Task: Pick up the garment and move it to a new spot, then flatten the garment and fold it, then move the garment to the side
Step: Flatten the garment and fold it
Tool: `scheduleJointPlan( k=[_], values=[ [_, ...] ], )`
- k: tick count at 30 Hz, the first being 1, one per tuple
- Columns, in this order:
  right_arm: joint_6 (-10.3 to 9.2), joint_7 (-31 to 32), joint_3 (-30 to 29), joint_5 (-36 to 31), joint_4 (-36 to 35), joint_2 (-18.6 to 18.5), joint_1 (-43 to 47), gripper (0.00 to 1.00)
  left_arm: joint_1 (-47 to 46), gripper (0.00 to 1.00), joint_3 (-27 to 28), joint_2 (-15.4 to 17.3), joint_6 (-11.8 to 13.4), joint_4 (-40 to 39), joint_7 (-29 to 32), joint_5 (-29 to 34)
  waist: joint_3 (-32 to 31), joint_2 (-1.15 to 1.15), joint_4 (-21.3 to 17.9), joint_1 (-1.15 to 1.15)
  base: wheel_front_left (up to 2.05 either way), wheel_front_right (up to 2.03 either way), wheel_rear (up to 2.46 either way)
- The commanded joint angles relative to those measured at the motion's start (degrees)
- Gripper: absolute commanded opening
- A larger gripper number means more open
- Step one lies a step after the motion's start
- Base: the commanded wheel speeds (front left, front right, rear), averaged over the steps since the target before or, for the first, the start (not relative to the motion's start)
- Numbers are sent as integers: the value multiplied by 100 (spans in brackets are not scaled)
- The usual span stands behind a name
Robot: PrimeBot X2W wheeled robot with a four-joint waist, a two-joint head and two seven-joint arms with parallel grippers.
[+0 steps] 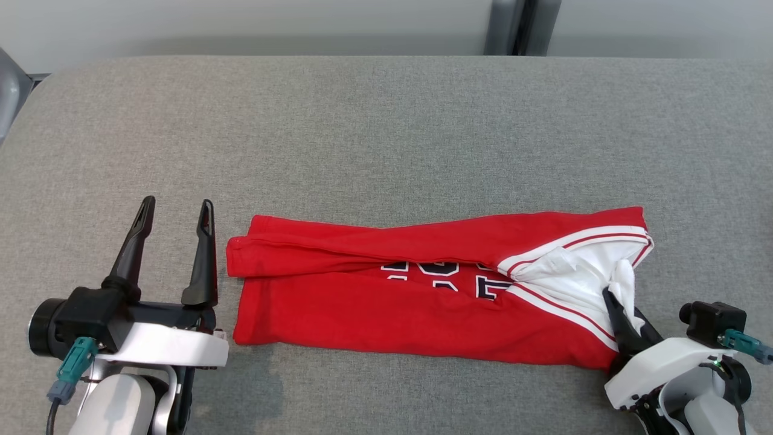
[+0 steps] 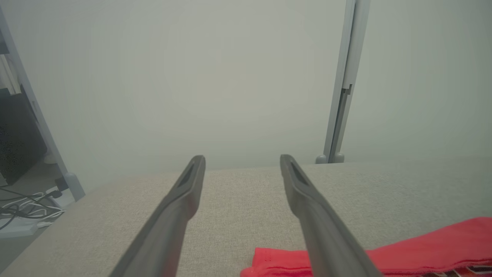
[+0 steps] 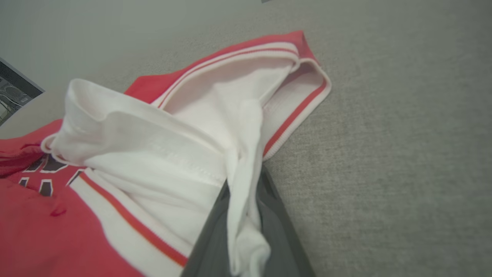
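The garment is a red shirt with dark lettering and white, red-striped trim, folded into a long band across the grey table. Its left end lies just right of my left gripper, which hovers open with nothing between its fingers. At the garment's right end, my right gripper is shut on a bunched white fold of the garment; the cloth rises in a ridge between the two dark fingers.
Grey fabric covers the table, with bare room beyond the garment and on both sides. A pale wall with a vertical post stands behind the far edge. Cables lie on the floor off the table's left.
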Motion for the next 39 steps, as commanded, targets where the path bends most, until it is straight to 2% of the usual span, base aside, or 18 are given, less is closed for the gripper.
scheduleJointPlan(
  k=[1,5,9,14,19,24,28,35,39],
  values=[
    [4,2,184,101,185,51,204,0,-111,100,53,11,19,-2,-18,-12,15,0,-34,0,0,0,0],
    [-3,-327,138,296,147,-207,193,0,-106,100,126,5,29,-22,-18,0,26,0,-112,0,0,0,0],
    [-10,-594,-160,335,-28,-496,198,0,-94,100,169,6,16,-34,-18,24,25,0,-183,0,0,0,0],
    [1,-725,-712,236,-282,-905,383,0,-55,100,202,4,9,-47,-18,35,25,0,-281,0,0,0,0],
    [5,-755,-1038,116,-510,-1098,444,0,-96,100,222,29,-3,-69,-18,48,51,0,-359,0,0,0,0],
    [6,-755,-954,-38,-997,-947,370,0,-119,100,228,42,0,-77,-18,60,50,0,-408,0,0,0,0],
    [6,-628,-795,-203,-1768,-787,303,0,-107,100,218,57,-5,-77,-18,68,33,0,-432,0,0,0,0],
    [6,373,-214,-444,-3317,-340,273,0,-138,100,159,52,19,-32,-12,60,-32,0,-366,0,0,0,0],
    [7,811,396,-479,-3834,20,237,0,-124,100,135,23,29,-2,-13,29,-43,0,-287,0,0,0,0]
  ],
)
